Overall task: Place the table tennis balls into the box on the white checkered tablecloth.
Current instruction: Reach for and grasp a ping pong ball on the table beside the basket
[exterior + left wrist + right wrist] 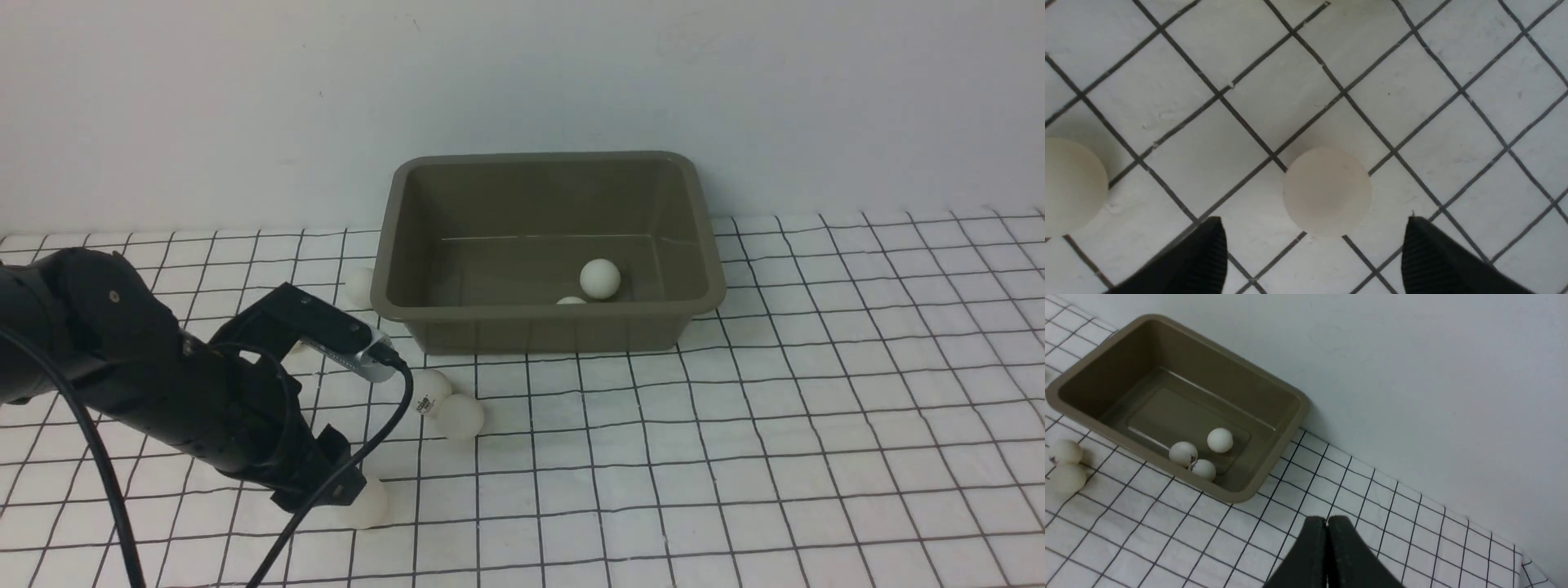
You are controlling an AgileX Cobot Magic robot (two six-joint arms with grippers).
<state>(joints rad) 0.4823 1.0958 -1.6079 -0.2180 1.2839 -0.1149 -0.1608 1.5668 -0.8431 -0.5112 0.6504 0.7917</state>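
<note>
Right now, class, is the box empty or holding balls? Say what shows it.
Not empty: the right wrist view shows three table tennis balls lying on the floor of the box.

We'd call the tablecloth (1412,61) matt white cloth, a bit wrinkly, with tiny specks and nicks up close. The balls (1327,192) look like smooth matt plastic, no shine at all. The box (539,331) is smooth olive-grey plastic with a soft satin sheen on its inner floor. The left gripper (1314,219) is matt black, and its pads (1212,261) are finely ribbed. The left arm (122,351) looks like dull black plastic, plus one shiny, metal-looking silver bit (363,363) and a slightly glossy black cable (98,465).
</note>
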